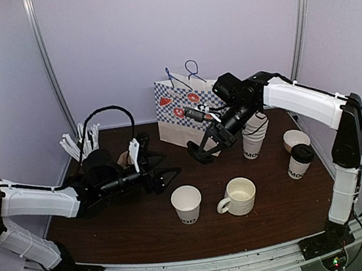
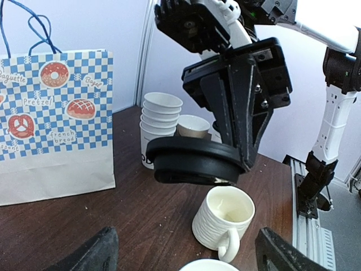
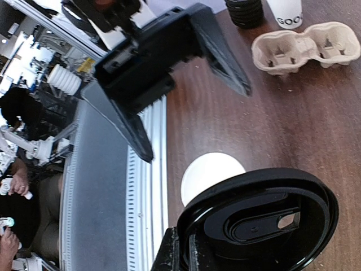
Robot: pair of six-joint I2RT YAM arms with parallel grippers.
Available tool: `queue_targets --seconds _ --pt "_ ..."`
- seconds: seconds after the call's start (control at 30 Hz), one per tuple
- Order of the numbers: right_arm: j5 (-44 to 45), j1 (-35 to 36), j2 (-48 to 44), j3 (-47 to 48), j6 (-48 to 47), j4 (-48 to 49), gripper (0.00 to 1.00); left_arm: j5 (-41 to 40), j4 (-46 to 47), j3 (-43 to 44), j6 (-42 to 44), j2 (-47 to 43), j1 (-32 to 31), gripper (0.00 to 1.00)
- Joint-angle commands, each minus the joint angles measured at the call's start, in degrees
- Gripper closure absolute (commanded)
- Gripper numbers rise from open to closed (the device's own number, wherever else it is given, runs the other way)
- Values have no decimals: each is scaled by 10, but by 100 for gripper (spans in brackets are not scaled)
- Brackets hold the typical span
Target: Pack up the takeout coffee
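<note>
1. The right gripper (image 1: 201,151) is clamping a black lid (image 2: 194,161) in the air before the checked bag (image 1: 174,110).
2. An unlidded paper cup (image 1: 187,204) is standing nearby, beside the mug (image 1: 240,195); the lidded cup (image 1: 301,159) is sitting well right.
3. The left gripper (image 1: 165,166) is hanging with its jaws spread.

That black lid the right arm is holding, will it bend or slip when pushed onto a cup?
The black lid looks thin and probably light. Held by one edge in the right end effector, it shows no sag, so it is likely fairly stiff. Its smooth plastic could slip if pressed off-centre.
</note>
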Motion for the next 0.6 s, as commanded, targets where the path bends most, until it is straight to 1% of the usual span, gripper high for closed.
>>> queue_targets --seconds 0.0,0.13,0.27,0.43,0.57 --pt "-75 2 -13 6 9 -10 99 5 120 28 26 37 -11 12" --pt "-83 4 -15 6 18 -4 99 10 127 51 44 63 -21 11" --pt "-88 5 -18 4 23 -2 98 17 111 75 51 80 -30 10" --pt "-93 6 -25 -10 37 14 98 -3 103 85 58 93 -37 10" --pt "-99 6 -28 -19 53 30 98 -30 90 88 88 99 -58 10"
